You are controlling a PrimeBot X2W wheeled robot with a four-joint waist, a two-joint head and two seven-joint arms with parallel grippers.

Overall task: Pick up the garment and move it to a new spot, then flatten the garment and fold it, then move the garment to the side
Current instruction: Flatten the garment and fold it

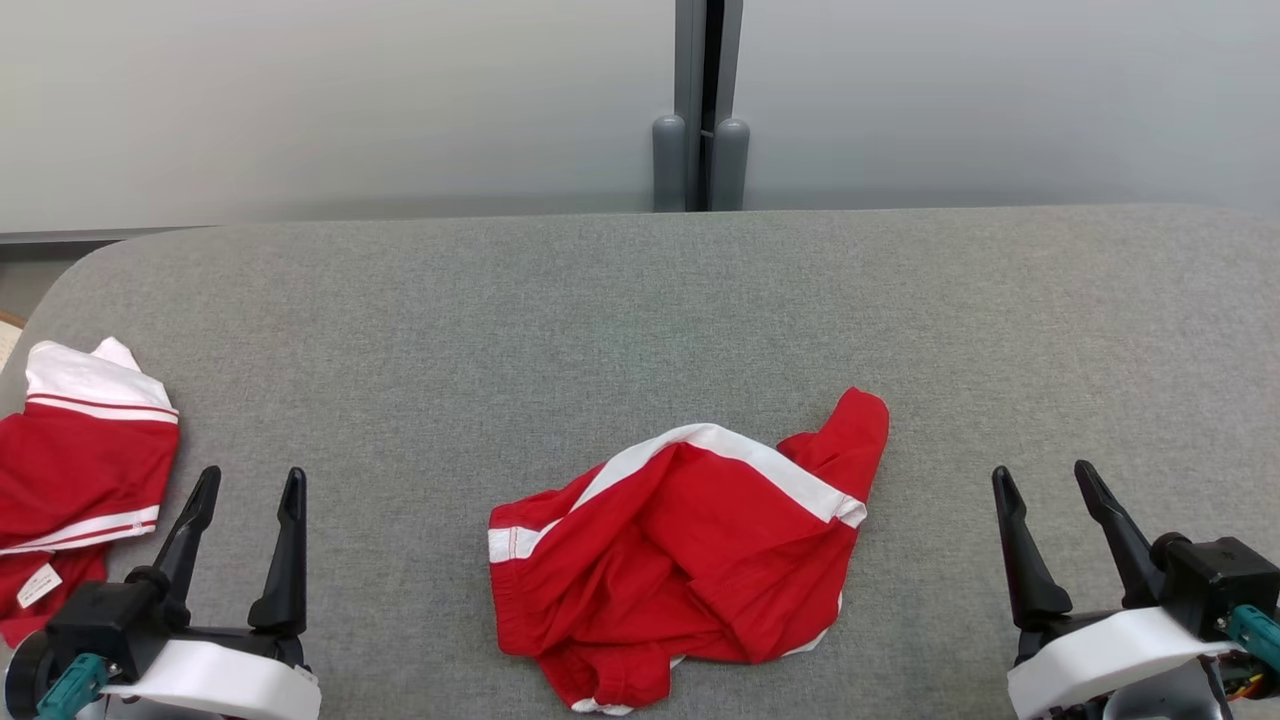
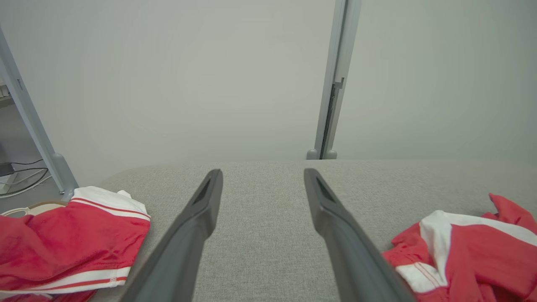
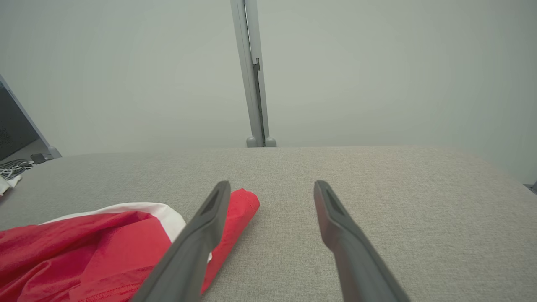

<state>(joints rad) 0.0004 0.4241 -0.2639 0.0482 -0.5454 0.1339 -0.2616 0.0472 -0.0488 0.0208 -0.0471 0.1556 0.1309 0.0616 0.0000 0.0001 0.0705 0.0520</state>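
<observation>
A crumpled red garment [image 1: 690,550] with white stripes lies bunched near the front middle of the grey table [image 1: 640,300]. It shows at the lower right of the left wrist view [image 2: 461,256] and at the lower left of the right wrist view [image 3: 105,247]. My left gripper [image 1: 250,485] rests at the lower left, open and empty, well left of the garment. My right gripper [image 1: 1045,480] rests at the lower right, open and empty, right of the garment. In each wrist view the fingers [image 2: 197,226] [image 3: 335,226] stand wide apart over bare cloth.
A second red and white garment [image 1: 80,470] lies folded at the table's left edge, just left of my left gripper, also in the left wrist view [image 2: 67,243]. A grey post [image 1: 700,110] stands behind the table against a pale wall.
</observation>
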